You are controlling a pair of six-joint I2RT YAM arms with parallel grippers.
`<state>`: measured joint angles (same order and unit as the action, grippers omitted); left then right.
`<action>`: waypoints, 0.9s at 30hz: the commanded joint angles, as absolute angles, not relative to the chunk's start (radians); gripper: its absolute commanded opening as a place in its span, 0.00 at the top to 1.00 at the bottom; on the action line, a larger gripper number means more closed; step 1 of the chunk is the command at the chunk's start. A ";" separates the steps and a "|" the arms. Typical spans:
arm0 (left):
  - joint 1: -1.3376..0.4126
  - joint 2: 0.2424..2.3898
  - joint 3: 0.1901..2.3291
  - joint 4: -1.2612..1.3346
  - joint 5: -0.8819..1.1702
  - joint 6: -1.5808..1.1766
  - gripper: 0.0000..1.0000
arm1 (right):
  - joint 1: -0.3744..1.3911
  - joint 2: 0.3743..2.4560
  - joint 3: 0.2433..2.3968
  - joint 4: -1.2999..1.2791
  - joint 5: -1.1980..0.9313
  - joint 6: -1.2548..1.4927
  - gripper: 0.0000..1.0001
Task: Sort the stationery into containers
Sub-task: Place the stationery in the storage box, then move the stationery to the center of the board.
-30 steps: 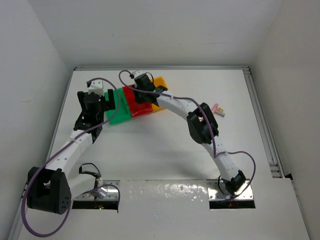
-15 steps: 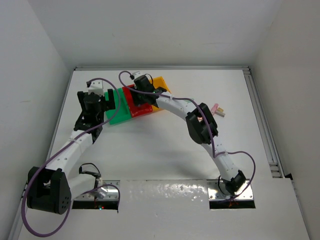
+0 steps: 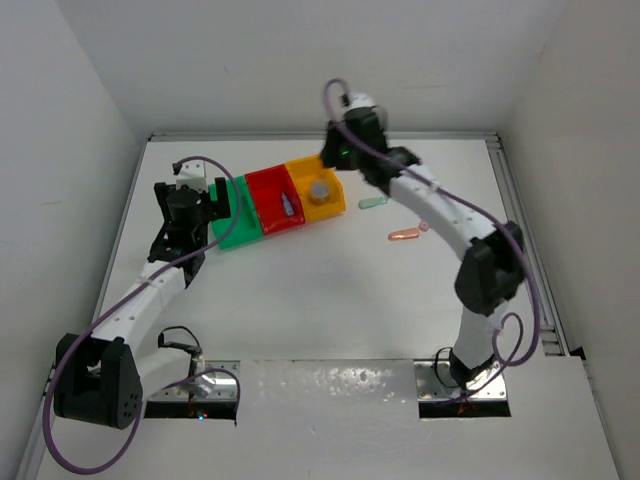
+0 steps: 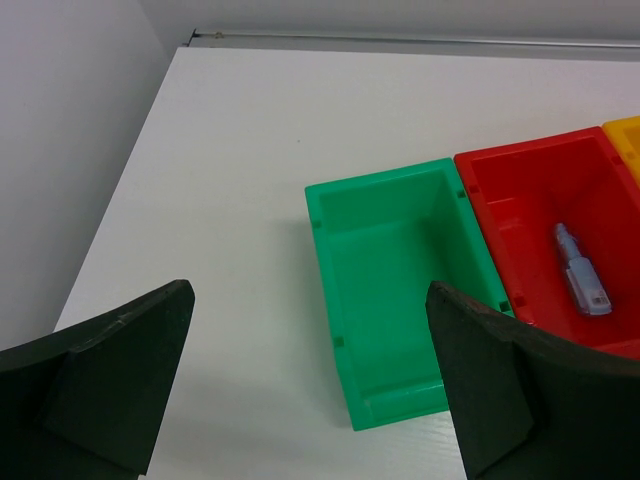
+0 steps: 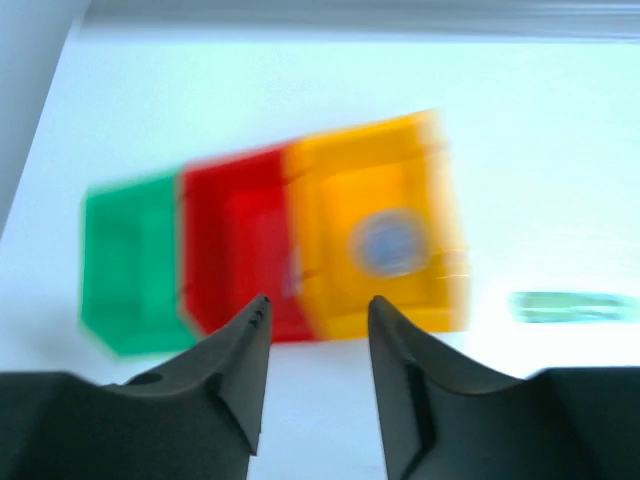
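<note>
The three joined bins stand at the back left: green (image 3: 233, 227), red (image 3: 272, 190) and yellow-orange (image 3: 337, 196). A grey roll (image 3: 319, 189) lies in the yellow-orange bin. A blue piece (image 3: 288, 205) lies in the red bin. The green bin (image 4: 390, 290) is empty. A pale green piece (image 3: 372, 203), an orange piece (image 3: 403, 236) and a pink piece (image 3: 424, 226) lie on the table to the bins' right. My left gripper (image 4: 308, 290) is open and empty by the green bin's left end. My right gripper (image 5: 318, 305) is open and empty, raised above the bins. I see no tan block.
The back wall and table rim run just behind the bins. My right arm (image 3: 450, 215) arcs over the right half of the table, above the loose pieces. The right wrist view is blurred by motion; it shows the roll (image 5: 388, 242) and the pale green piece (image 5: 570, 306).
My right arm has swung up and to the right, away from over the red bin. That uncovered the bins, the roll and the loose pieces. My left arm has not moved.
</note>
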<state>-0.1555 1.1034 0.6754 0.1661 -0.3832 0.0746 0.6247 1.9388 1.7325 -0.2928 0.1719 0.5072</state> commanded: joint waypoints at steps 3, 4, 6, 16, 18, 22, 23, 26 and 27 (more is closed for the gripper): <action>-0.152 1.069 0.657 0.213 -0.399 0.071 0.00 | 0.252 1.865 1.547 -0.464 0.097 0.825 0.44; -0.150 1.069 0.655 0.213 -0.399 0.071 0.00 | 0.221 1.865 1.511 -0.468 0.088 0.825 0.44; -0.150 1.068 0.646 0.215 -0.399 0.066 0.00 | 0.167 1.845 1.436 -0.430 0.110 0.887 0.36; -0.150 1.060 0.635 0.207 -0.408 0.063 0.00 | 0.091 1.937 1.414 -0.509 0.242 0.712 0.51; -0.149 1.063 0.638 0.209 -0.400 0.057 0.00 | 0.092 1.963 1.416 -0.520 0.262 0.703 0.51; -0.149 1.066 0.644 0.206 -0.400 0.057 0.00 | 0.087 2.002 1.428 -0.508 0.297 0.643 0.49; -0.150 1.066 0.644 0.206 -0.402 0.060 0.00 | 0.090 2.011 1.448 -0.508 0.302 0.628 0.49; -0.150 1.066 0.644 0.206 -0.400 0.061 0.00 | 0.080 2.048 1.480 -0.502 0.301 0.592 0.49; -0.150 1.066 0.644 0.206 -0.399 0.058 0.00 | 0.074 2.055 1.485 -0.500 0.299 0.591 0.49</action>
<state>-0.1555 1.0908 0.6392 0.1753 -0.3985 0.0696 0.0849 2.0453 1.4334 -0.5179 0.2768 0.6403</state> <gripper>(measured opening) 0.996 0.514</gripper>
